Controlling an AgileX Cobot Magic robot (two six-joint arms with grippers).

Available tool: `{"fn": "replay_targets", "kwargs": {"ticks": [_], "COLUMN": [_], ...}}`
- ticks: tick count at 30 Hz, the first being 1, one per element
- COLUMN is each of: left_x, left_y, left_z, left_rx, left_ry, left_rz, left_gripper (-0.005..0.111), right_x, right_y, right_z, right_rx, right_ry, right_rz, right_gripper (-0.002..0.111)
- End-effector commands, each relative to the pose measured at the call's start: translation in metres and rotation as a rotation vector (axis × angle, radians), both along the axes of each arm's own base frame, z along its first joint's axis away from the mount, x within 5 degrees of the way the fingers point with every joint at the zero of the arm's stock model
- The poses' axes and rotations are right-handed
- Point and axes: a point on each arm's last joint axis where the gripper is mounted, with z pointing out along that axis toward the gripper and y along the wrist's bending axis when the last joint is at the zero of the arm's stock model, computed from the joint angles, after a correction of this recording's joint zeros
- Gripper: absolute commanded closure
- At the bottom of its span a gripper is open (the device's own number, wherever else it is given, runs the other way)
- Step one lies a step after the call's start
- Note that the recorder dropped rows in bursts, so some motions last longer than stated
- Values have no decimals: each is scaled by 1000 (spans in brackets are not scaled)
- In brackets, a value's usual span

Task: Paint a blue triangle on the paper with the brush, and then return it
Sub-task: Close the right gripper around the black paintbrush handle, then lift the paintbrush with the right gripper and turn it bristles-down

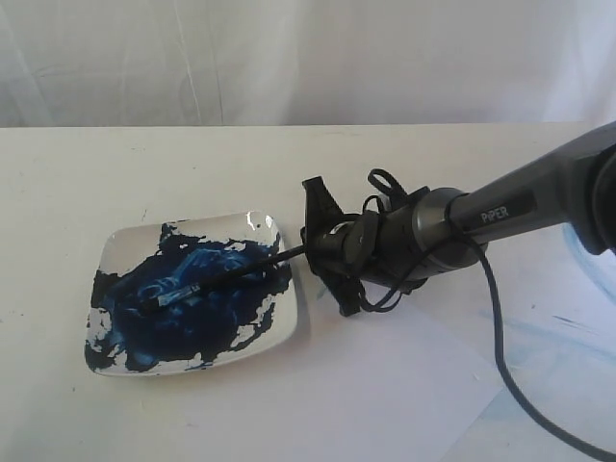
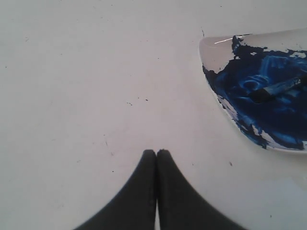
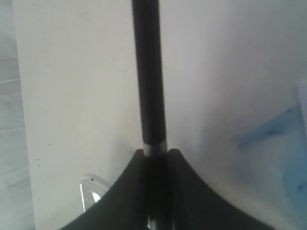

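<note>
**One brush, one dish, one paper, two claws**

The right gripper (image 3: 157, 153) has its two jaws closed tight on the black handle of the one brush (image 1: 231, 274). The brush tip lies in the blue paint of the single square dish (image 1: 125, 241), and its handle crosses the dish rim. One blank paper (image 1: 568, 371) lies close beside the dish, at the front. The left gripper (image 2: 157, 154) is closed and holds nothing. It is over the table (image 2: 72, 72), near the dish.

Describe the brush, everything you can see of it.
The brush is thin and long: black handle, silver ferrule, blue-stained tip. It lies slanted, its tip resting in the dark blue paint of the white dish, its handle crossing the dish's rim. The right gripper is closed partway along the handle.
</note>
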Motion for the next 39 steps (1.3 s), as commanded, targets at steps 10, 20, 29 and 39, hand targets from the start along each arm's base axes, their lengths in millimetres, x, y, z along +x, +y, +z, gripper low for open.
{"fn": "replay_targets", "kwargs": {"ticks": [10,20,29,39], "left_x": [0,0,0,0], "left_y": [-1,-1,-1,-1], "left_z": [-1,-1,-1,-1], "left_rx": [-6,-6,-6,-6], "left_ry": [1,1,1,1], "left_rz": [-6,-6,-6,-6], "left_gripper": [107,107,107,107], "right_x": [3,0,-17,-53], "right_y": [1,4,3,36], "right_z": [10,88,165,173], "right_rx": [1,4,-340,-397], "right_ry": [-67,-371,-958,-1346], "right_rz": [15,182,521,829], "right_gripper": [108,108,108,108]}}
